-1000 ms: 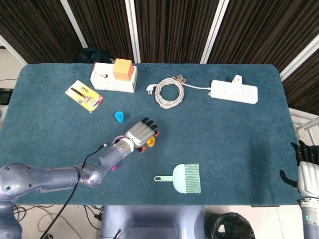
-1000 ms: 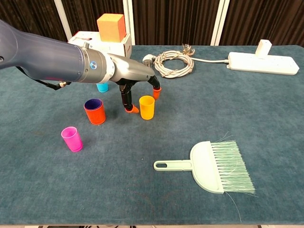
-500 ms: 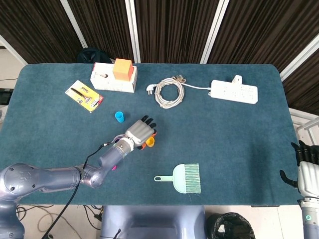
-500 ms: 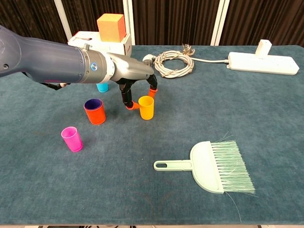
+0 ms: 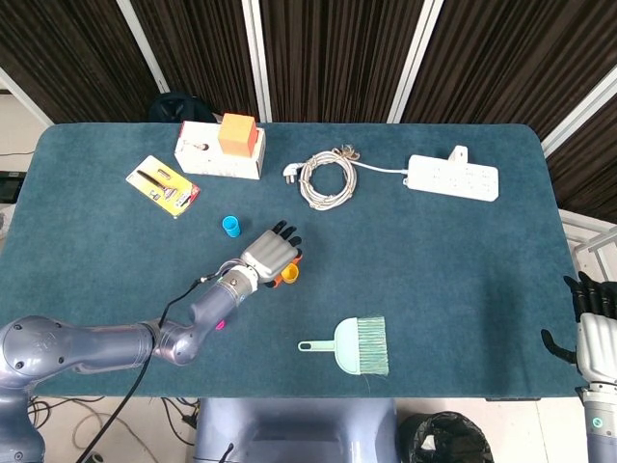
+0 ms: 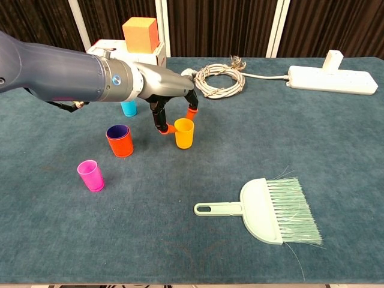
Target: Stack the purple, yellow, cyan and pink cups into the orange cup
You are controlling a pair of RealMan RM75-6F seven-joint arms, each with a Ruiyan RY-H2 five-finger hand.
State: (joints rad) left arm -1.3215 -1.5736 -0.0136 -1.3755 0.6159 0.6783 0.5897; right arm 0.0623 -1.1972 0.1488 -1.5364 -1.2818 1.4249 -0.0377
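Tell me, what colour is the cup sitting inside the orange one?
Purple cup, seen best in the chest view.

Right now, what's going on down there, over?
Left hand pinching yellow cup at its rim. Right hand idle at table edge. Purple already in orange cup; pink cup and cyan cup waiting. Path clear.

Left arm reaches from lower left across table, forearm angled up-right. Left hand point(image 6: 171, 102) palm down, fingers point(image 6: 159, 122) curled downward, orange tips pinching rim of yellow cup point(image 6: 184, 133). Right hand point(image 5: 593, 333) sits at lower right edge of head view, off table, dark fingers pointing up, apart, holding nothing.
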